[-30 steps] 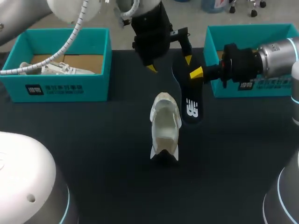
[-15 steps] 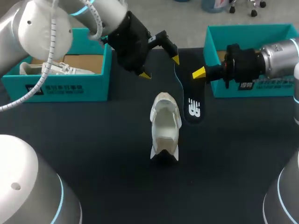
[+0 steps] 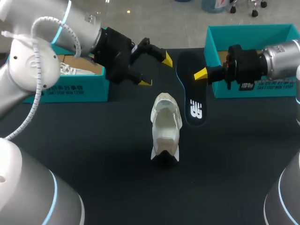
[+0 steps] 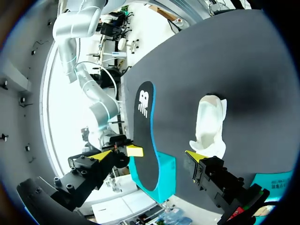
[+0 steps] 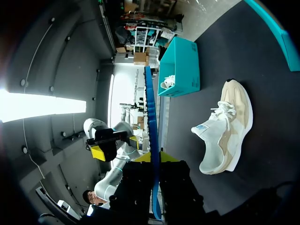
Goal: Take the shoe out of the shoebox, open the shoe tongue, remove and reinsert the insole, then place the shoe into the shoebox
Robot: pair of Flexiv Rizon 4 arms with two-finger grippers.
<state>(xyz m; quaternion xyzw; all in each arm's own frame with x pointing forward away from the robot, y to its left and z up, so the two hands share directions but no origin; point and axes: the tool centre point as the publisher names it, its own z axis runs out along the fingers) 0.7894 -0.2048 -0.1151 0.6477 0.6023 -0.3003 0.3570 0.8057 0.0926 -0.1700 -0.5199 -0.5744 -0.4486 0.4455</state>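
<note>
**Shoe and insole on the table, seen from above.** The cream shoe (image 3: pixel 165 127) is shown standing on its sole at the middle of the black table (image 3: pixel 93 154), outside both boxes. Just beside it, the black insole (image 3: pixel 193 101) is clamped edgewise from two sides between the fingers of the right gripper (image 5: pixel 154 158). Beyond the shoe, the left gripper (image 3: pixel 156 70) is seen above the table, its jaws spread wide and empty. Farthest back are the left teal shoebox (image 3: pixel 70 89), with a second white shoe (image 3: pixel 65 70) inside, and the right teal shoebox (image 3: pixel 253 29).
</note>
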